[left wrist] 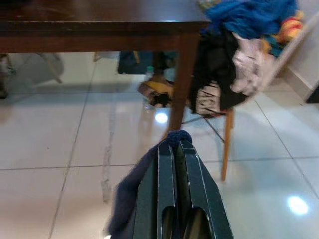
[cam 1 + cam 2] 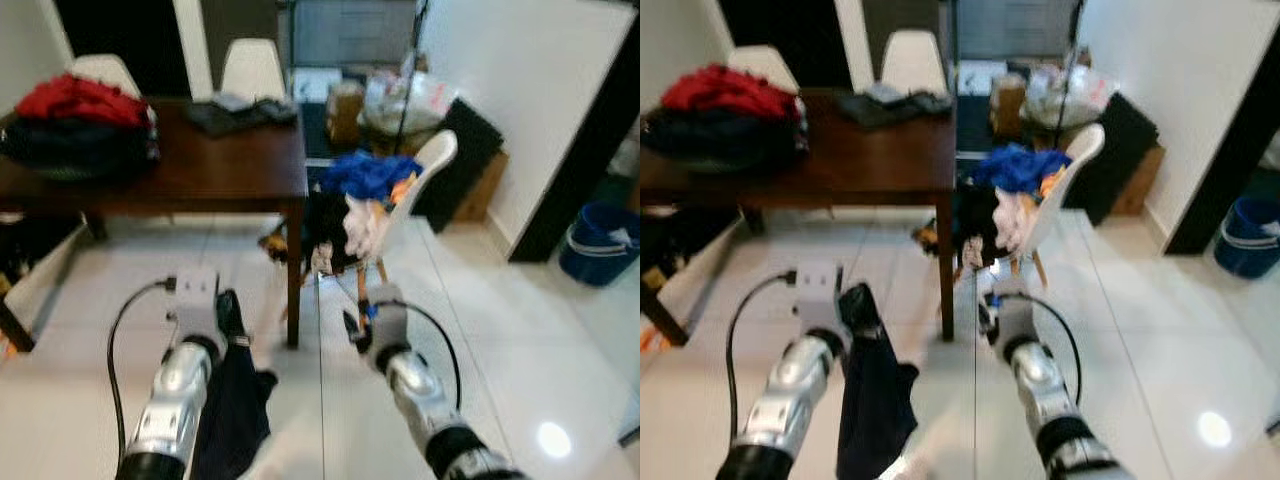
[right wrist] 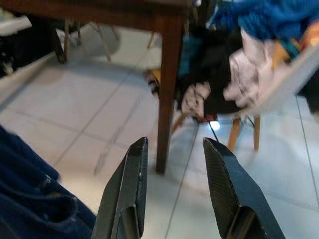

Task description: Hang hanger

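Ahead, table leg (image 2: 293, 270) beside clothes-heaped chair (image 2: 420, 170).

Left end effector (image 1: 175, 149) has its fingers pinched together on a dark blue cloth (image 1: 137, 191) draping down one side. Beyond it: dark wooden table (image 1: 99, 25), white chair (image 1: 279, 59) heaped with clothes (image 1: 234, 59), glossy tile floor (image 1: 60, 149).

The two eye views look from the robot's head forward and down over both arms, across the tiled floor (image 2: 560, 350) to the dark wooden table (image 2: 220, 165) and the white chair (image 2: 425, 165) heaped with clothes. Each wrist view looks low along its fingers, nearer, at the same table leg (image 3: 167, 94) and chair.
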### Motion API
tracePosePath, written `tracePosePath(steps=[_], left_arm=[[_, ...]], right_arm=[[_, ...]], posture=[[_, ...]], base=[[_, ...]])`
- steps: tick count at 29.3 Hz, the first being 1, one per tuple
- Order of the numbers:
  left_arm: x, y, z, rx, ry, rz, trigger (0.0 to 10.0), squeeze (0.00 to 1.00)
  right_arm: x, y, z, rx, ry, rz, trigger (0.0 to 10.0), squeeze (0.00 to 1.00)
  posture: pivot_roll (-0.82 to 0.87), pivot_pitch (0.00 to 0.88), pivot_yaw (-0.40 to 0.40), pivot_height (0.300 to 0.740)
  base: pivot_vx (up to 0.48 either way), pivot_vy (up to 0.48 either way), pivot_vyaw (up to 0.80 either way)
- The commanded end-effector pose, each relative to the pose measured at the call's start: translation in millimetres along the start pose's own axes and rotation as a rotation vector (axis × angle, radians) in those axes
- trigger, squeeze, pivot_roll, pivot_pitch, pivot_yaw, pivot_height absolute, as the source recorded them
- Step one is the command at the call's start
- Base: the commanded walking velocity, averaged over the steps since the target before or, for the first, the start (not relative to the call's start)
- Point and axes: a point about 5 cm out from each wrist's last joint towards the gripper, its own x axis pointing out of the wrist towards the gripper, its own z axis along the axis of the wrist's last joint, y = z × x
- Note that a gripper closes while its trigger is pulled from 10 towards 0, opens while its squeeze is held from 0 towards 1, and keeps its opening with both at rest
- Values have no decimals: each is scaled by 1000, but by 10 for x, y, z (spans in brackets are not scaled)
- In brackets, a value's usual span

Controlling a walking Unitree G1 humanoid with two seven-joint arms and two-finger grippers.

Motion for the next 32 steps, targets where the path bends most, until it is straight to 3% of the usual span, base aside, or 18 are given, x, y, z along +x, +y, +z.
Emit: tracePosePath(steps=[1,7,8,9,12,15,16,18,24,26,30,31,32], left_arm=[[12,101,109,6,-34,28,10000,0],[79,184,325,19,-99,45,10000,16],[134,231,490,27,-147,52,10000,24],[134,231,490,27,-147,52,10000,24],[258,313,988,39,-285,59,10000,20],[281,315,1107,42,-317,54,10000,20],[333,258,1440,62,-411,21,10000,12],[352,189,1687,87,-482,-7,10000,8],[354,111,2010,95,-570,-34,10000,8],[336,70,2221,98,-624,-59,10000,4],[327,56,2292,100,-641,-68,10000,0],[293,37,2455,121,-686,-85,10000,0],[293,37,2455,121,-686,-85,10000,0]], right_arm=[[11,43,6,23,-7,-2,10000,0],[17,42,16,27,-10,-7,10000,0],[20,43,20,28,-11,-8,10000,0],[20,43,20,28,-11,-8,10000,0],[28,46,33,37,-16,-14,10000,0],[30,45,36,39,-17,-16,10000,0],[32,41,38,42,-17,-20,10000,0],[31,36,37,44,-17,-23,10000,0],[30,28,36,49,-17,-29,10000,0],[26,23,30,53,-15,-34,10000,0],[24,21,26,54,-14,-35,10000,0],[29,33,54,130,-38,-21,10000,0],[29,33,54,130,-38,-21,10000,0]], posture=[[61,0,-39,740],[66,0,-42,740],[68,0,-42,740],[68,0,-42,740],[72,0,-41,740],[74,0,-41,740],[74,0,-41,740],[75,0,-42,740],[77,0,-41,740],[78,0,-41,740],[78,0,-41,740],[84,0,-41,740],[84,0,-41,740]], base=[[442,0,0],[444,0,0],[454,0,0],[454,0,0],[449,0,0],[450,0,0],[446,0,0],[448,0,0],[451,0,0],[450,0,0],[454,0,0],[450,0,0],[450,0,0]])
